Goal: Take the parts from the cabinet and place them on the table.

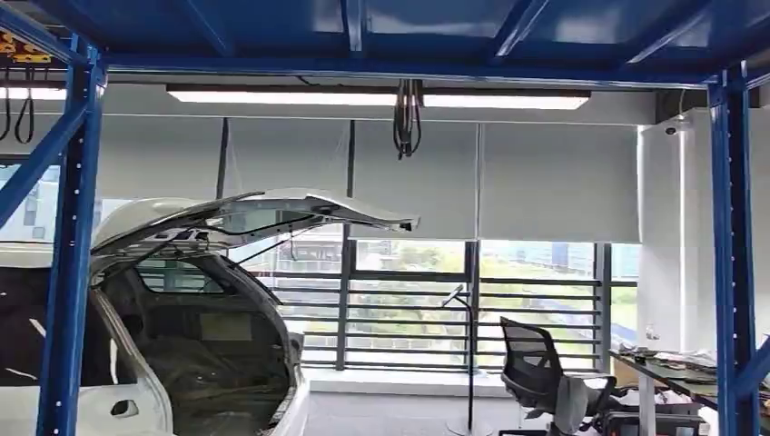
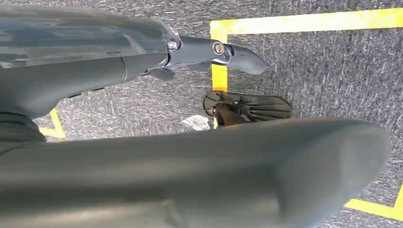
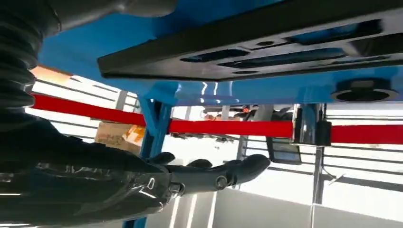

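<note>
From the head camera I look out through a blue steel frame point(image 1: 732, 245), with a blue panel overhead. At about eight o'clock sits a white car point(image 1: 182, 309) with its rear hatch point(image 1: 263, 213) raised and the dark cargo space open. At five o'clock there is a black office chair point(image 1: 536, 368), and at four o'clock the edge of a cluttered table point(image 1: 681, 368). A long ceiling light point(image 1: 377, 96) runs across at twelve o'clock, with a dark loop of cable point(image 1: 407, 118) hanging below it.

My right hand point(image 3: 209, 173) is raised near the blue frame, its dark fingers point(image 3: 247, 166) stretched out side by side and closed on nothing. In the right wrist view, a flat black part point(image 3: 266, 42) lies against the blue surface; it is a long plate with slotted cut-outs and small holes. The fingers are apart from it, not touching. A red bar point(image 3: 228, 127) crosses behind the hand.

My left hand point(image 2: 209, 50) hangs over grey carpet point(image 2: 332, 71) marked with yellow tape lines point(image 2: 304, 20). Its fingers lie straight and hold nothing.
</note>
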Controlling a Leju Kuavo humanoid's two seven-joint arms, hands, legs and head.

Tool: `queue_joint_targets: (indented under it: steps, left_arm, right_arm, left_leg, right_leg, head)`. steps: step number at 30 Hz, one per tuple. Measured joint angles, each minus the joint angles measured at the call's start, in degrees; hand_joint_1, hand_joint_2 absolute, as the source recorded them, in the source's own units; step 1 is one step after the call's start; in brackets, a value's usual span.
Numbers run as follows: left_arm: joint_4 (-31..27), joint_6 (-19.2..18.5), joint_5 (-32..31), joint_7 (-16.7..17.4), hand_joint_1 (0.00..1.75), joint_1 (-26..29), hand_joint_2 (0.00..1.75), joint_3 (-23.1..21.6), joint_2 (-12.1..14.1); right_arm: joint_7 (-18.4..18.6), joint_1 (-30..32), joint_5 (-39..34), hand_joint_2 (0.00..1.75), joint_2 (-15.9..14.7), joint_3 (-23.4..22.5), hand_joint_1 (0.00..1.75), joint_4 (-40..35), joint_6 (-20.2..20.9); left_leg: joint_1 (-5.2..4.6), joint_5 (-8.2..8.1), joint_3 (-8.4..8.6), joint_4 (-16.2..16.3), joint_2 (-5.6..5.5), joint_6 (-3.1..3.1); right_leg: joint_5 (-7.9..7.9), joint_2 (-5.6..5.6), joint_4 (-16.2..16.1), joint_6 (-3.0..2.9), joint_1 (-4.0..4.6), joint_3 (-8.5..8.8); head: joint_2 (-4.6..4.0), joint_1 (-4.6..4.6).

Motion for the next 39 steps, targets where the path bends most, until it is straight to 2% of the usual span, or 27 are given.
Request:
queue_joint_targets:
  steps: [9, 24, 39]
  left_arm:
    - [0.0, -0.07, -0.09, 0.0, 0.0, -0.02, 0.0, -0.02, 0.0]
    - [0.0, -0.09, -0.42, -0.02, 0.0, -0.11, 0.0, -0.02, 0.02]
    - [0.0, -0.17, -1.73, -0.13, 0.0, -0.47, 0.0, -0.26, -0.02]
  right_arm:
    - [-0.59, -0.81, 1.27, 1.75, 2.9, -0.02, 0.0, 2.01, 0.48]
    - [-0.63, -3.43, 1.96, 1.75, 4.54, -0.46, 0.0, 7.95, 0.85]
    - [-0.09, -6.54, 7.3, 1.75, 8.5, -1.25, 0.0, 15.83, -2.56]
  left_leg:
    - [-0.01, 0.0, 0.0, 0.0, 0.0, 0.0]
    - [-0.01, 0.0, 0.0, 0.0, 0.0, 0.0]
    - [0.01, 0.0, 0.0, 0.0, 0.01, 0.0]
  right_leg:
    - [0.0, 0.0, 0.0, 0.0, 0.0, 0.01]
    - [0.0, 0.0, 0.0, 0.0, 0.0, 0.0]
    - [0.0, 0.01, 0.01, 0.0, 0.0, 0.0]
  head:
    - [0.0, 0.0]
    - [0.0, 0.0]
    - [0.0, 0.0]
